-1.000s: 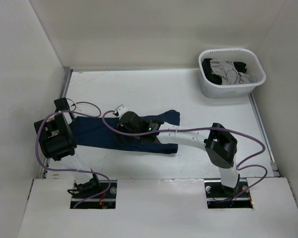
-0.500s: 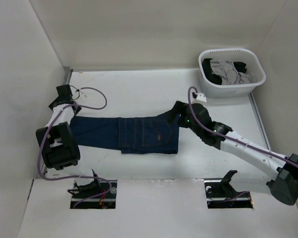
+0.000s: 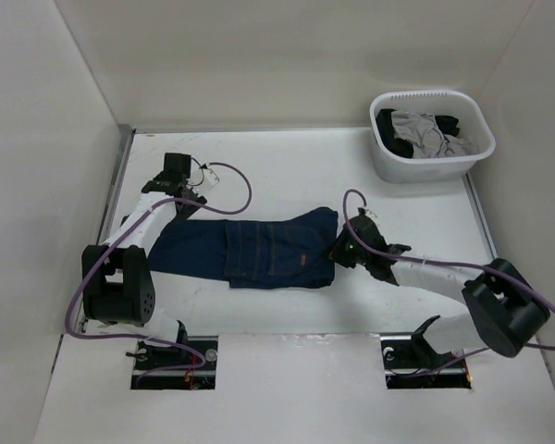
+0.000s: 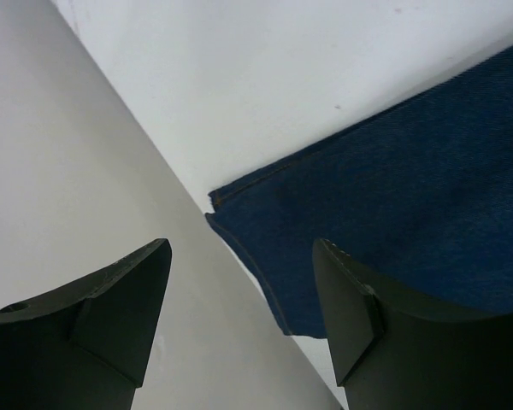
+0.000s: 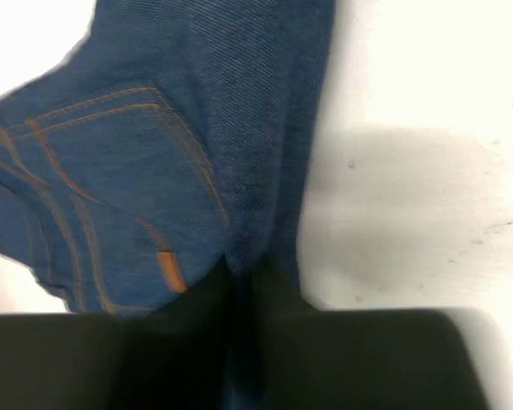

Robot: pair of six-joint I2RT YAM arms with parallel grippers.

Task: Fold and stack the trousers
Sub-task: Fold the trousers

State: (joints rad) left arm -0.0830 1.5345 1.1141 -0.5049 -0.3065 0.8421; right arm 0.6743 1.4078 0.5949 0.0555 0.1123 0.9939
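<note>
A white basket (image 3: 432,167) holds grey and black garments (image 3: 422,133).

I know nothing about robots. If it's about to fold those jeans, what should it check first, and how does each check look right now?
1. Right gripper has hold of the jeans: ok, it looks shut on denim at the folded edge.
2. Left gripper has hold of the leg end: not ok, it is open, with the hem corner lying below its spread fingers.
3. Jeans lie flat and straight: not ok, the waist part is already folded back over the legs.
4. Room to fold: ok, the laundry basket stands apart in the far right corner.
5. Right grip catches every layer of denim: cannot tell.
</note>
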